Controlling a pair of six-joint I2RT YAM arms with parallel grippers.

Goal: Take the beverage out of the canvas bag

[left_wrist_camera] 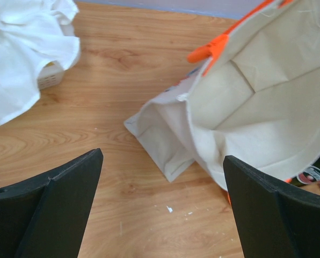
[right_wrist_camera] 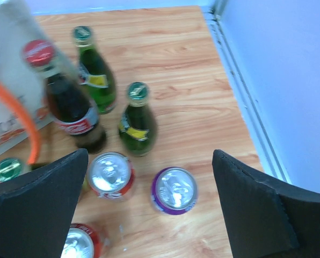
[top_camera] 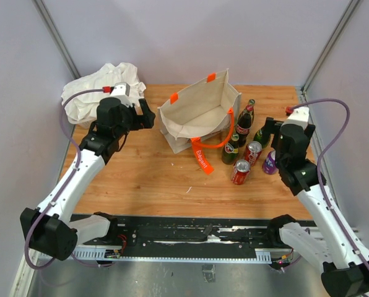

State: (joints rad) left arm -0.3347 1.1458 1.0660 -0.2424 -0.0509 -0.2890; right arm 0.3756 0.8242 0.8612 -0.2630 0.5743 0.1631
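Observation:
The cream canvas bag [top_camera: 197,114] with orange handles stands open at mid table; no beverage shows inside it. It also fills the right of the left wrist view [left_wrist_camera: 262,97]. Right of it stand a cola bottle [top_camera: 244,124], three green bottles [top_camera: 231,148], two red cans [top_camera: 240,172] and a purple can [top_camera: 270,162]. My left gripper [top_camera: 147,115] is open and empty, just left of the bag, above the table [left_wrist_camera: 162,177]. My right gripper [top_camera: 268,131] is open and empty above the purple can [right_wrist_camera: 174,191] and a green bottle [right_wrist_camera: 137,121].
A white cloth bundle [top_camera: 101,86] lies at the back left corner, also in the left wrist view [left_wrist_camera: 26,48]. The bag's orange strap [top_camera: 203,158] trails forward onto the table. The enclosure's right wall [right_wrist_camera: 278,80] is close to the cans.

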